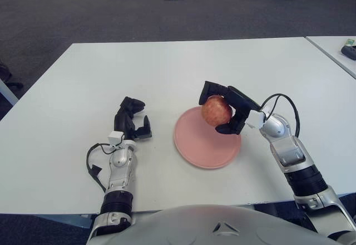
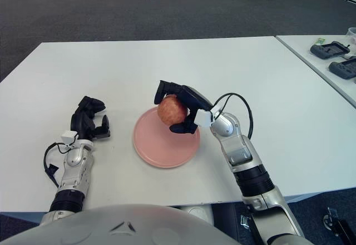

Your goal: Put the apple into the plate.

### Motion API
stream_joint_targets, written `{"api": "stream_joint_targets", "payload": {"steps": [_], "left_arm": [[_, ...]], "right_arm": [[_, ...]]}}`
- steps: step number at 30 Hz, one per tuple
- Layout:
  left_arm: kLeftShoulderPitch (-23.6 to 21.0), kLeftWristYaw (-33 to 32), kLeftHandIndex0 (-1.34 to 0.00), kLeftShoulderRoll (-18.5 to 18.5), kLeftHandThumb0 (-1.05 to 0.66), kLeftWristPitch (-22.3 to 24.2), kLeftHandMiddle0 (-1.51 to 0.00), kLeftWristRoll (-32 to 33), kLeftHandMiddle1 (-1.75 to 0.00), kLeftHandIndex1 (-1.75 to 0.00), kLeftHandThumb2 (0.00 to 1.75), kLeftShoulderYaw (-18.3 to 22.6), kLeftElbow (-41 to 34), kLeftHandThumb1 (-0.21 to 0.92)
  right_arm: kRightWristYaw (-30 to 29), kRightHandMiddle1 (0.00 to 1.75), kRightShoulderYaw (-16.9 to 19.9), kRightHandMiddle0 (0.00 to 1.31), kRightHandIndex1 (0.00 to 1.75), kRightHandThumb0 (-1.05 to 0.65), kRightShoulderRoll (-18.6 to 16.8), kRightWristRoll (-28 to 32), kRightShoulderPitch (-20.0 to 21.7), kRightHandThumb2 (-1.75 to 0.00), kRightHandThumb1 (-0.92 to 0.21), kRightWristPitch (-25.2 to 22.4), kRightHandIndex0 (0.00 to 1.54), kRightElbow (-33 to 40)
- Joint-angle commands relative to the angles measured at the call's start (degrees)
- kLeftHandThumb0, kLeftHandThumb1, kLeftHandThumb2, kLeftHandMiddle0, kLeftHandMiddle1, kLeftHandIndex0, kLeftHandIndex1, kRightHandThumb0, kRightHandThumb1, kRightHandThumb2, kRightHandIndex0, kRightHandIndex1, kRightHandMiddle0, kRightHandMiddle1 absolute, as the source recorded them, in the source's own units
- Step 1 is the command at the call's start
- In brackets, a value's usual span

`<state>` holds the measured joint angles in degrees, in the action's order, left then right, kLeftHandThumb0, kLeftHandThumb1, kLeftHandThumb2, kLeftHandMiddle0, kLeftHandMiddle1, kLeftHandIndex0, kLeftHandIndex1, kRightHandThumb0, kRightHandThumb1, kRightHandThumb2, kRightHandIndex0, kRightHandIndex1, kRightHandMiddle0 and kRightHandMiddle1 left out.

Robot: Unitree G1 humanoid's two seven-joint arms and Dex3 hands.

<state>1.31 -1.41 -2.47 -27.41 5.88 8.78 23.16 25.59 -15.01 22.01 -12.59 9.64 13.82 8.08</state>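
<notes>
Left eye view: the pink plate [image 1: 207, 138] is sitting on the white worktop [image 1: 167, 67], with bare surface lying open all around it and the worktop's near edge running close in front. The right hand [image 1: 227, 107] is gripping the apple [image 1: 216, 111] with its fingers wrapped around it, holding it above the plate's far right part. The apple is looking round, red with paler yellow patches. The left hand [image 1: 132, 121] is showing left of the plate, fingers curled, holding nothing.
</notes>
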Motion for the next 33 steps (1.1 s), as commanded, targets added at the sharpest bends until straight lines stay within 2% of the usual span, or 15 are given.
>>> {"api": "stream_joint_targets", "payload": {"steps": [1,5,7,8,10,12,13,15,16,17,19,23,25,30,33], "left_arm": [[1.9,0.3,-0.62,-0.3,-0.01,1.5,-0.88,0.4,-1.73,-1.75,1.7,0.2,2.9,-0.02],[1.8,0.4,-0.62,-0.4,-0.01,1.1,-0.87,0.5,-1.73,-1.75,1.7,0.2,3.0,-0.01],[1.9,0.4,-0.61,-0.5,-0.01,0.8,-0.87,0.5,-1.74,-1.75,1.7,0.1,2.9,-0.01],[1.9,0.5,-0.61,-0.5,-0.01,0.8,-0.87,0.5,-1.74,-1.75,1.7,0.1,2.9,-0.01],[1.9,0.4,-0.61,-0.5,-0.01,0.8,-0.88,0.4,-1.73,-1.75,1.7,0.1,2.9,-0.01],[2.0,0.1,-0.61,-0.4,-0.01,1.1,-0.88,0.2,-1.72,-1.75,1.7,0.1,2.8,-0.01],[2.0,-0.3,-0.61,-0.4,-0.01,1.4,-0.87,0.0,-1.72,-1.75,1.69,0.2,2.9,0.0],[1.9,-0.6,-0.6,-0.4,-0.01,1.6,-0.85,-0.1,-1.73,-1.75,1.68,0.3,3.1,0.01],[1.9,-0.6,-0.61,-0.4,-0.01,1.6,-0.85,0.0,-1.74,-1.75,1.68,0.3,3.2,0.01],[1.9,-0.4,-0.61,-0.4,-0.01,1.4,-0.85,0.2,-1.74,-1.75,1.68,0.4,3.3,0.01],[1.7,-0.1,-0.61,-0.5,-0.01,1.2,-0.85,0.5,-1.74,-1.75,1.69,0.5,3.5,0.0],[1.6,0.2,-0.64,-0.5,-0.01,0.8,-0.89,0.7,-1.75,-1.74,1.73,0.4,3.7,-0.04],[1.6,0.4,-0.65,-0.4,-0.01,0.7,-0.89,0.6,-1.75,-1.74,1.74,0.3,3.8,-0.05],[1.7,-0.6,-0.65,-0.5,-0.01,2.0,-0.89,0.1,-1.75,-1.74,1.74,0.3,3.3,-0.05],[1.7,-1.0,-0.65,-0.5,-0.01,2.6,-0.9,-0.1,-1.75,-1.74,1.75,0.3,3.1,-0.05]], "right_arm": [[1.1,1.75,0.0,0.69,1.62,0.0,1.0,-0.5,0.6,-1.75,0.1,-0.9,0.97,1.4],[2.5,1.75,-0.6,0.7,1.6,0.0,1.9,-1.8,0.9,-1.74,0.11,-1.8,0.97,2.1],[3.5,1.59,-1.2,0.76,1.69,0.0,2.9,-3.2,1.0,-1.68,0.07,-2.2,0.9,2.5],[3.8,1.57,-1.3,0.74,1.7,-0.01,3.2,-3.8,1.0,-1.63,0.03,-2.3,0.86,2.7],[4.3,1.5,-1.6,0.67,1.73,-0.01,3.7,-4.8,1.0,-1.46,-0.12,-2.5,0.75,3.0],[5.0,1.47,-1.9,0.64,1.74,-0.01,4.2,-5.3,1.1,-1.38,-0.19,-2.5,0.7,3.2],[5.8,1.5,-2.3,0.41,1.7,-0.19,4.7,-5.5,1.3,-1.35,-0.18,-2.3,0.45,3.2],[7.0,1.41,-2.8,0.21,1.52,-0.39,5.6,-5.9,1.5,-1.29,-0.19,-1.7,0.23,3.1],[7.3,1.32,-3.0,0.13,1.31,-0.49,5.8,-6.0,1.6,-1.24,-0.22,-1.5,0.15,3.0],[7.4,1.29,-3.1,0.11,1.24,-0.52,6.0,-6.1,1.6,-1.22,-0.23,-1.2,0.12,2.9],[7.6,1.17,-3.3,0.04,0.95,-0.62,6.3,-6.3,1.6,-1.15,-0.28,-0.6,0.05,2.6],[7.4,0.99,-3.4,0.01,0.65,-0.71,6.6,-6.9,1.8,-1.08,-0.34,1.1,0.01,1.9],[7.4,0.84,-3.5,0.0,0.4,-0.75,6.9,-7.0,1.9,-1.04,-0.38,2.1,0.0,1.4],[7.6,0.56,-3.5,0.0,0.11,-0.82,7.2,-6.7,2.4,-0.99,-0.43,4.0,0.0,0.4],[7.7,0.39,-3.5,0.0,0.04,-0.87,7.3,-6.0,2.5,-0.95,-0.46,5.5,0.0,-0.3]]}}
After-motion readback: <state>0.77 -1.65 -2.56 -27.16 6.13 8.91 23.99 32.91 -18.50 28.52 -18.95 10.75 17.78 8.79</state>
